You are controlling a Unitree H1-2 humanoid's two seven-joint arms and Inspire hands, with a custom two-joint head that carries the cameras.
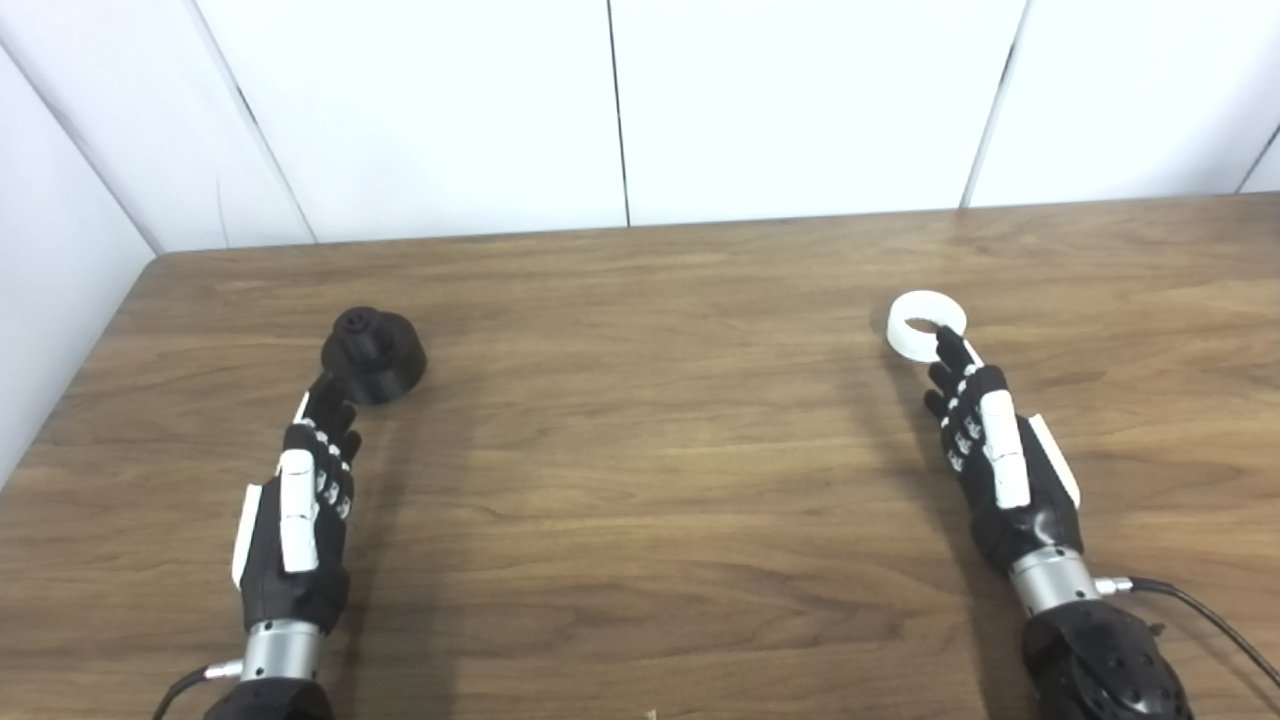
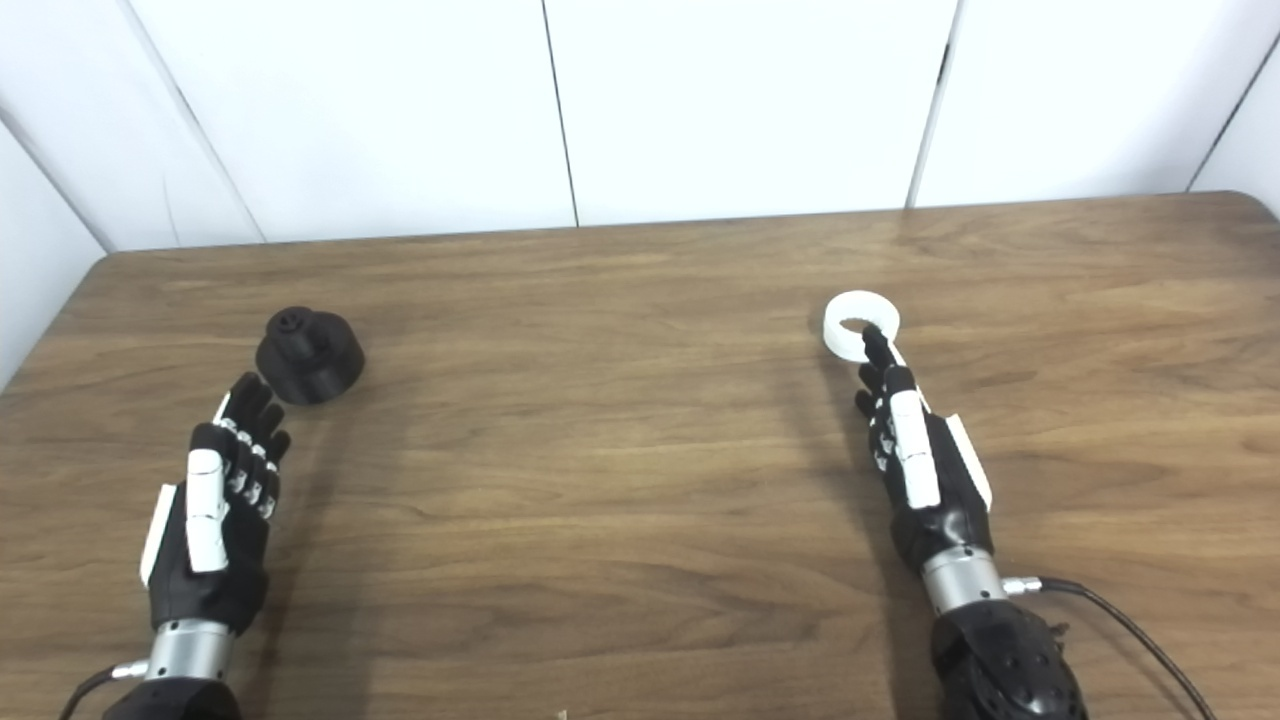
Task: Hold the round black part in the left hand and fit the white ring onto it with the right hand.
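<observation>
- A wooden table (image 1: 640, 480) seen from above, white wall panels behind it.
- The black part (image 1: 374, 355), round with a raised hub on top, sits on the table at far left.
- The white ring (image 1: 927, 325) lies flat on the table at far right, well apart from the black part.
- The left robot hand (image 1: 300, 500) lies low over the table, fingers stretched forward and holding nothing; its fingertips reach just beside the black part's near edge.
- The right robot hand (image 1: 1000, 460) is likewise extended and empty, fingers apart, its fingertips (image 1: 948, 345) at the ring's near rim; contact cannot be confirmed.
- Both parts seem ungrasped, so the step in hand is likely picking up.
- To do it well, the left hand should probably wrap the part's wide body, leaving the hub clear.
- The right hand should likely pinch the ring by its outer wall, keeping the hole open.
</observation>
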